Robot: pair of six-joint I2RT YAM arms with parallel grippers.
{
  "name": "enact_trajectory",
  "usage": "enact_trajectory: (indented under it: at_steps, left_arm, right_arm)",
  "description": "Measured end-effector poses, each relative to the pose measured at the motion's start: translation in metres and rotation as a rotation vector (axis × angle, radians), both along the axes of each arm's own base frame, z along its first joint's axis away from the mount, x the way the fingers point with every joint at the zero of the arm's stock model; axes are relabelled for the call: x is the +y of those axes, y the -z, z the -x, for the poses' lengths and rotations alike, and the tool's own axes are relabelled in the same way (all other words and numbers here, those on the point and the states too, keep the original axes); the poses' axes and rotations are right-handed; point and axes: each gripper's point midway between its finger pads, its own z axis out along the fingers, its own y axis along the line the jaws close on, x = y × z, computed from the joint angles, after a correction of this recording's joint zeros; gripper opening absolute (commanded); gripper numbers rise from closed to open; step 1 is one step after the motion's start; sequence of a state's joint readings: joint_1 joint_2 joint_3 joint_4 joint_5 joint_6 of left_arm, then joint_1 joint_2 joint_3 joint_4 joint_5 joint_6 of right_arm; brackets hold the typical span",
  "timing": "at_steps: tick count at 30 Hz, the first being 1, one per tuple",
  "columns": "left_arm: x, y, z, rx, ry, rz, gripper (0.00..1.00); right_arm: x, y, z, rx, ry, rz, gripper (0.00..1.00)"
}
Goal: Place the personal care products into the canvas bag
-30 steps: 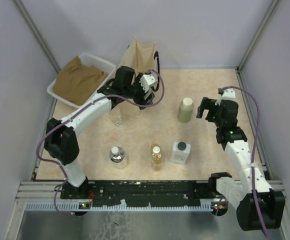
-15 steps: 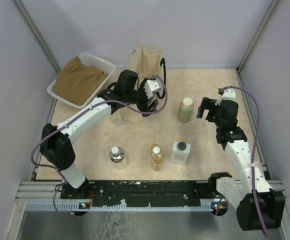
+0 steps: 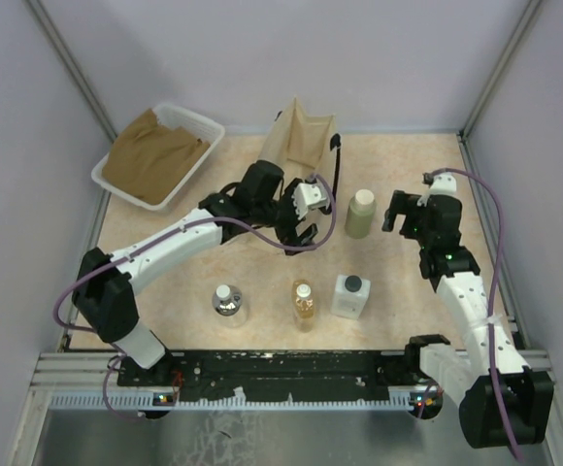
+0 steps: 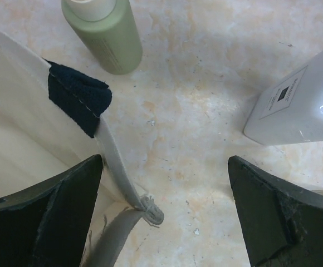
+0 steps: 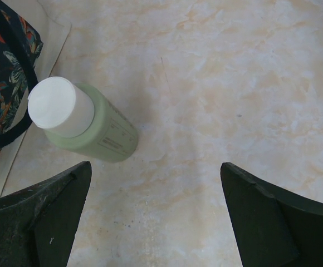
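The beige canvas bag point(image 3: 301, 136) stands tilted at the back middle, its mouth open. My left gripper point(image 3: 299, 225) is open at the bag's front. In the left wrist view point(image 4: 167, 217) the bag's rim point(image 4: 114, 161) lies just inside my left finger point(image 4: 44, 217). The olive-green bottle point(image 3: 360, 214) stands right of the bag, and shows in the left wrist view point(image 4: 108, 36) and the right wrist view point(image 5: 83, 125). My right gripper point(image 3: 403, 212) is open and empty just right of it. The silvery bottle point(image 3: 227, 301), amber bottle point(image 3: 304, 303) and square whitish bottle point(image 3: 349, 296) stand in a front row. The slim clear bottle is hidden.
A white plastic tub point(image 3: 200, 124) with brown cloth sits at the back left. The bag's black handle point(image 3: 338, 165) hangs on its right side. Metal frame posts and grey walls close in the table on three sides.
My left gripper has moved right and toward the front, and the bag has shifted right with it and tilted more. The right arm and the bottles have not moved.
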State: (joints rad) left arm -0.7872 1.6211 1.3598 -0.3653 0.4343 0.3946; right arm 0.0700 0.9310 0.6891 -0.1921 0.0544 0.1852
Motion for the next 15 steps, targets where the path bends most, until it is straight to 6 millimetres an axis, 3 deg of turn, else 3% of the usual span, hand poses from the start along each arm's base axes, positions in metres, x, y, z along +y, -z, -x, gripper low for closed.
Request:
enact_trajectory:
  at_steps: [8,15]
  left_arm:
    - [-0.007,0.009,0.017,0.031,0.009,-0.001,0.99]
    - [-0.005,-0.007,0.023,0.015,-0.002,0.026,0.99]
  right_arm:
    - [-0.006,-0.001,-0.002,0.026,0.045,-0.001,0.99]
    - [-0.006,0.0,-0.003,0.031,0.061,-0.019,0.99]
